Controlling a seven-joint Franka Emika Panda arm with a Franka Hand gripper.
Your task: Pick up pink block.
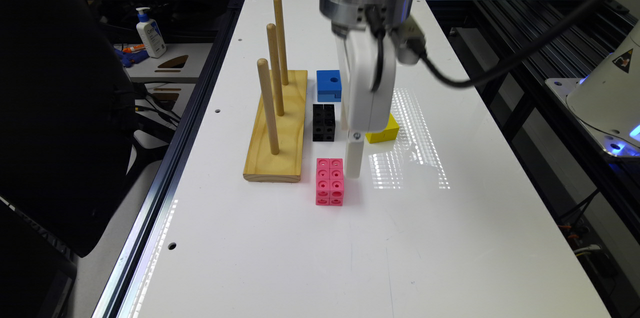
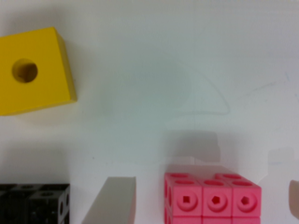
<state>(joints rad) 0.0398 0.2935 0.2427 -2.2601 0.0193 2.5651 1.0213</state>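
A: How is the arm posed?

B: It reaches straight down from above, and the gripper [image 1: 353, 170] hangs low over the white table [image 1: 450, 238], just beside the pink block [image 1: 329, 181] on the exterior view's right.

A: And the fingers?

B: Spread apart. In the wrist view one finger [image 2: 114, 200] stands on one side of the pink block [image 2: 212, 198] and the other at the opposite edge, neither touching it.

A: What lies nearby?

B: A black block [image 1: 324, 122], a yellow cube [image 1: 383, 130], a blue cube [image 1: 329, 85] and a wooden peg stand [image 1: 277, 128].
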